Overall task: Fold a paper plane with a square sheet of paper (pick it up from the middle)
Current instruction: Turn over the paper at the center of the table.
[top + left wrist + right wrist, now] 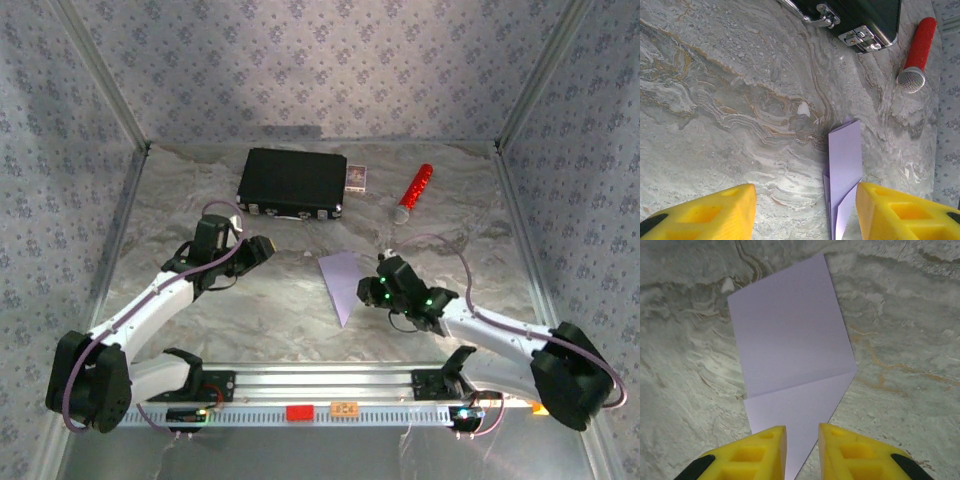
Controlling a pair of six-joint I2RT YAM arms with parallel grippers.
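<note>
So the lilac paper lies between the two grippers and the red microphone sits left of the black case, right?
No. The red microphone sits right of the black case, not left; the top external view shows it. The lilac paper does lie between the left gripper and right gripper.

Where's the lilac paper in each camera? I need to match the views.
Top external: lilac paper mid-frame, just left of the right hand.
Left wrist: lower right of centre.
Right wrist: centre frame, tip at the right hand.
Shared landmark: black case, beyond the paper in top and left wrist.
</note>
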